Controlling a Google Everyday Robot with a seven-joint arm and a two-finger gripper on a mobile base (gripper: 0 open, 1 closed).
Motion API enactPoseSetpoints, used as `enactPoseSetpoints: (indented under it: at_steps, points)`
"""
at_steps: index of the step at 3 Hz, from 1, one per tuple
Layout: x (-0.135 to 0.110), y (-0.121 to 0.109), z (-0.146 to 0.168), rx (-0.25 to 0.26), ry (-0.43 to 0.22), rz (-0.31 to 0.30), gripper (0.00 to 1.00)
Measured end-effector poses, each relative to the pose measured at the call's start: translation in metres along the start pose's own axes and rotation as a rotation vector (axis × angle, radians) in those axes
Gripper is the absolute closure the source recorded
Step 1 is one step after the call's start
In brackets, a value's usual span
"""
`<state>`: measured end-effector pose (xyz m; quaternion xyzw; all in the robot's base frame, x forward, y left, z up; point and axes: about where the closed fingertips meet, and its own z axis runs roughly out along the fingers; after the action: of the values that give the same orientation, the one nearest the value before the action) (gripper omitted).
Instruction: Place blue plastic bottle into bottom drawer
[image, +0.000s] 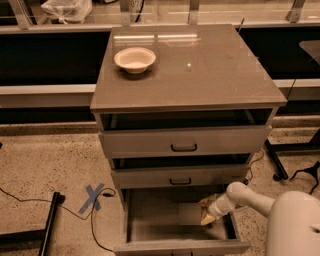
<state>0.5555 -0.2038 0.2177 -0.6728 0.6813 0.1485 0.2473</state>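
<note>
Ideally, the blue plastic bottle (190, 215), made out only as a pale shape just beside the gripper (206, 212) low inside the open bottom drawer (175, 246), is lowered onto the drawer floor before release, though the gripper's hold on it cannot be told.

no text can be read anywhere.

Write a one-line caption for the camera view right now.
Gripper reaches into the open bottom drawer of the grey cabinet; a white bowl sits on top.
</note>
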Motion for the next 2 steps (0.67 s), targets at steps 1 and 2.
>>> enactPoseSetpoints:
  at_steps: [1, 2]
  points:
    - [-0.0031, -0.0025, 0.0108, -0.018, -0.001, 0.026, 0.36]
    - [-0.0040, -0.0046, 0.0168, -0.029, -0.006, 0.043, 0.13]
